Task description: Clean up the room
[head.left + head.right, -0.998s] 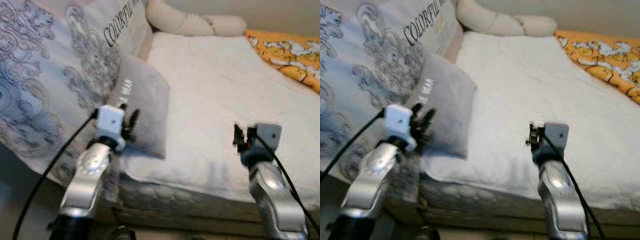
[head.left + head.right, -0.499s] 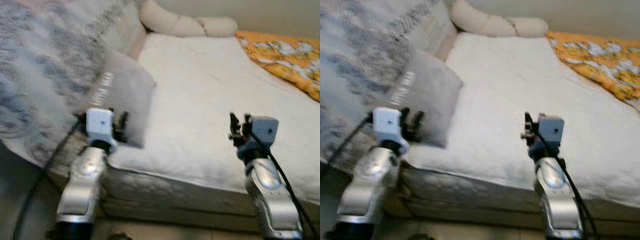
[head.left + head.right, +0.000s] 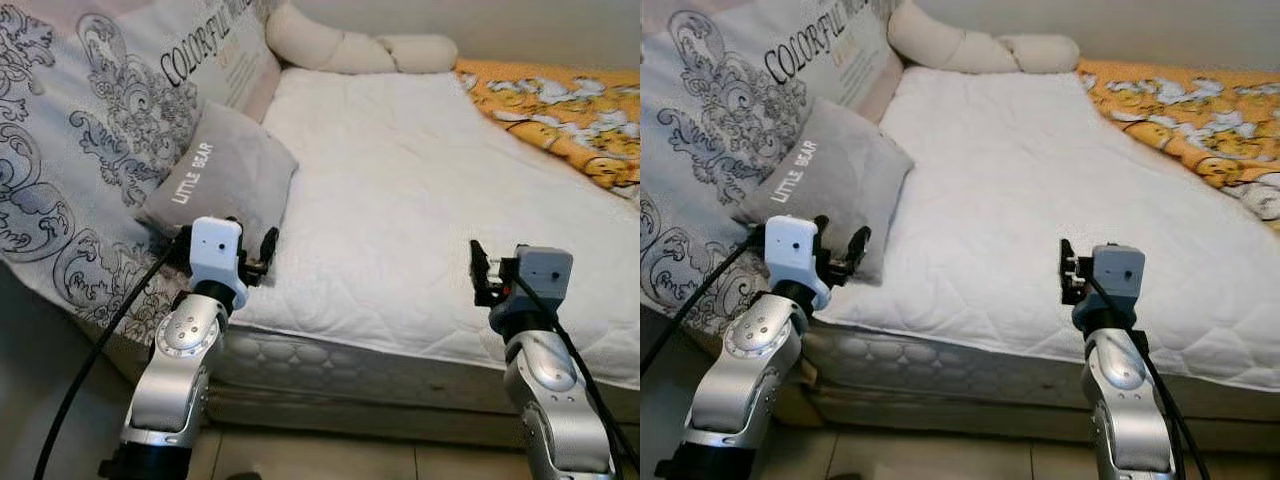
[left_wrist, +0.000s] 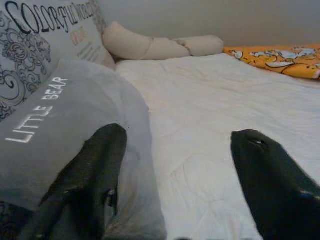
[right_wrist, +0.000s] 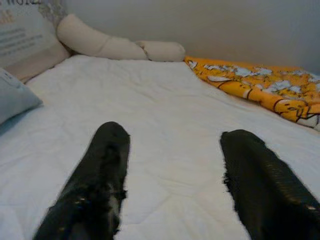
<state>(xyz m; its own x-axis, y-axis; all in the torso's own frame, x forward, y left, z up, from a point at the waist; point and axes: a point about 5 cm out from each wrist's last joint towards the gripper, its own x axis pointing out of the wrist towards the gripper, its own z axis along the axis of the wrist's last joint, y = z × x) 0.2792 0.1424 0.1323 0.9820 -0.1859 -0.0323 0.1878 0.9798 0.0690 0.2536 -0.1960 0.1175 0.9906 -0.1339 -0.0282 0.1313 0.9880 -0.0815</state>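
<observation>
Black fingers spread on my left hand [image 3: 252, 256], released, just at the near corner of the grey "LITTLE BEAR" pillow [image 3: 222, 175]; touching it or not, hard to say. My right hand [image 3: 478, 273] is released too, hovering over the near edge of the white mattress [image 3: 400, 190]. The pillow lies on a patterned grey duvet [image 3: 90, 130]. Further off: cream bolster [image 3: 340, 50] at the bed head, orange blanket [image 3: 555, 100] on the right.

grey cushion [image 3: 222, 176] "LITTLE BEAR", tilted, at mattress [image 3: 420, 190] left edge, leaning on patterned quilt [image 3: 80, 150] | orange blanket [image 3: 555, 105] bunched far right | cream bolster [image 3: 340, 48] at head
</observation>
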